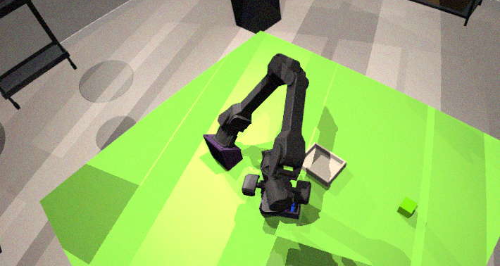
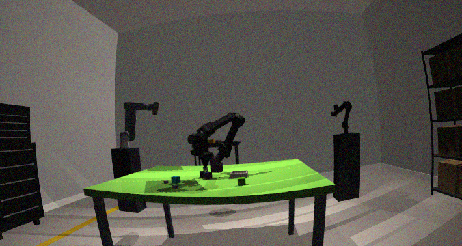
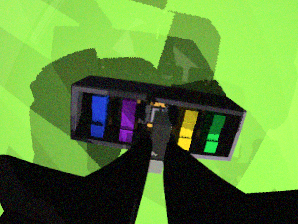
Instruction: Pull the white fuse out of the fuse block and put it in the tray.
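Observation:
My gripper [image 2: 205, 167] [image 3: 157, 147] is shut on the white fuse [image 3: 160, 131], which looks grey in shadow between the fingertips. The fuse overlaps the near wall of the dark fuse block [image 1: 282, 215] [image 2: 205, 175] [image 3: 205, 100] in the wrist view and appears raised above it; its lower end is hidden. In the block stand the blue fuse [image 1: 293, 207] [image 3: 99, 110] and purple fuse [image 3: 128, 117] on the left, and the yellow fuse [image 3: 188, 127] and green fuse [image 3: 216, 130] on the right. The pale tray [image 1: 332, 179] [image 2: 239, 174] is empty, beside the block.
A bright green cube [image 1: 408, 207] [image 2: 241, 181] stands on the table, on the tray's side of the block. A teal cube [image 2: 176, 179] and a small dark object [image 2: 166, 181] lie left of the block in the exterior view. The arm's purple base [image 1: 223, 154] stands behind the block.

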`<control>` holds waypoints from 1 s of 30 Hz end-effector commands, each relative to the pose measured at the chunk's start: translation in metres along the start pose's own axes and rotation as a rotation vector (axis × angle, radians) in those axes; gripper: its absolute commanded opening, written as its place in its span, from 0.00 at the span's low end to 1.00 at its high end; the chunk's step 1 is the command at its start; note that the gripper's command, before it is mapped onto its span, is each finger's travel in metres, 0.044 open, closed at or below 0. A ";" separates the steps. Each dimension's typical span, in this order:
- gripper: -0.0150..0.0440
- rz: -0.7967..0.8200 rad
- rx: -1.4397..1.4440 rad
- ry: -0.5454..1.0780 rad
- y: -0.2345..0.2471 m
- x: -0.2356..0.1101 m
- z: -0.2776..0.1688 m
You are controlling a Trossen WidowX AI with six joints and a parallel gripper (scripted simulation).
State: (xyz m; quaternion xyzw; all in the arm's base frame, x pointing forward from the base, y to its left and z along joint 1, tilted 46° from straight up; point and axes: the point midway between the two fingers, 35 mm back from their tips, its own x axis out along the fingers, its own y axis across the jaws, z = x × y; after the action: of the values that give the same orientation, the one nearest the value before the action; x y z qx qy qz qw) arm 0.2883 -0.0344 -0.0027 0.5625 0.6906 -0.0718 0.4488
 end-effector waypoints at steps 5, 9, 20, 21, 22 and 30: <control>0.25 -0.001 -0.003 -0.003 0.000 -0.005 0.000; 0.25 -0.001 -0.003 -0.003 0.000 -0.007 0.000; 0.25 -0.002 -0.003 -0.004 -0.001 -0.024 0.000; 0.25 -0.002 -0.003 -0.004 -0.001 -0.026 0.000; 0.25 -0.002 -0.003 -0.004 -0.001 -0.027 0.000; 0.25 -0.007 0.000 -0.013 0.018 -0.029 -0.016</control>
State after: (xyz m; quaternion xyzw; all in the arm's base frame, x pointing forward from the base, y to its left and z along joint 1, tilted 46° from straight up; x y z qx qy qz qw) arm 0.2887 -0.0492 0.0208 0.5622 0.6909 -0.0761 0.4480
